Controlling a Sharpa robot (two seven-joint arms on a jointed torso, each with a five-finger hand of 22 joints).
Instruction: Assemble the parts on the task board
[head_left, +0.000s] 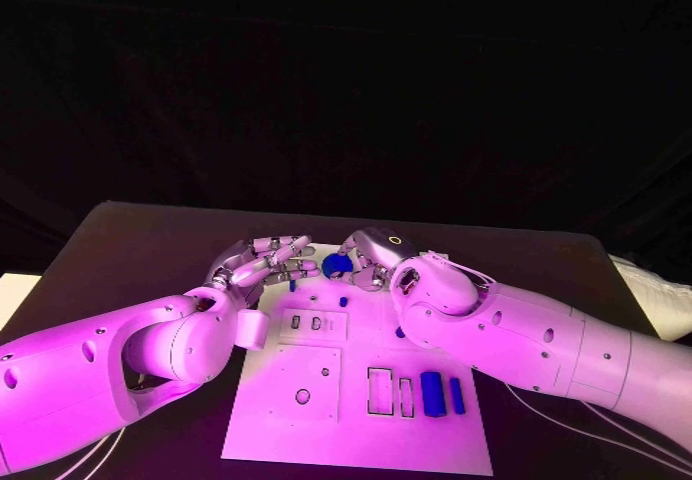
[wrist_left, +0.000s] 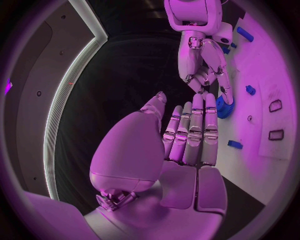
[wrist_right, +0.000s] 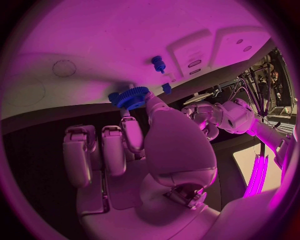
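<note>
The white task board (head_left: 346, 420) lies in the middle of the black table. At its far edge my right hand (head_left: 378, 255) pinches a blue gear (head_left: 336, 263) between thumb and a fingertip, just above the board; the right wrist view shows the gear (wrist_right: 130, 96) at those tips. My left hand (head_left: 267, 260) faces it from the other side, fingers straight and together, thumb apart, holding nothing. Its fingertips (wrist_left: 209, 102) stop short of the gear (wrist_left: 224, 107), higher up. A small blue peg (head_left: 346, 297) stands on the board just nearer than the gear.
A blue block (head_left: 431, 386) and a thin blue bar (head_left: 457, 394) lie at the board's near right, beside two empty rectangular slots (head_left: 381, 390). A small blue piece (head_left: 400, 331) sits by my right forearm. Both forearms lie over the board's sides.
</note>
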